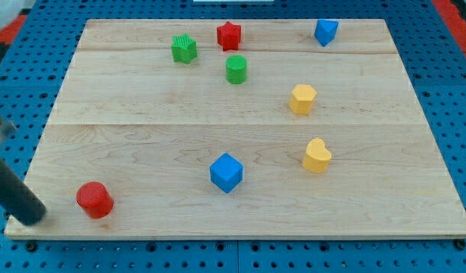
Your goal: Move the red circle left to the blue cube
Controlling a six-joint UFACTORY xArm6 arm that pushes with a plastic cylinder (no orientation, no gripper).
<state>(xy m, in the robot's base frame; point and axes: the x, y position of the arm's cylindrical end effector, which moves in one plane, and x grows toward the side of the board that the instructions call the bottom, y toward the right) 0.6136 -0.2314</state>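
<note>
The red circle (95, 200) lay near the bottom left corner of the desk (142, 91), flat on its base. We observed my tip (37, 215) just to the view's left of it, close beside it, though we could not tell whether the two touched; the dark rod rose from there toward the view's left edge. The arm carried no jaws, so no open or closed state applied. The blue cube (226, 173) stood well to the view's right of the red circle and slightly higher in the view. Farther right lay a yellow heart-shaped block (317, 156), and above it a yellow block (302, 99) of rounded, many-sided outline. Near the view's top we noted a green cylinder (236, 69), a green star-like block (184, 49), a red star (229, 36) and, toward the top right, a second blue block (326, 32), all apart from one another.
</note>
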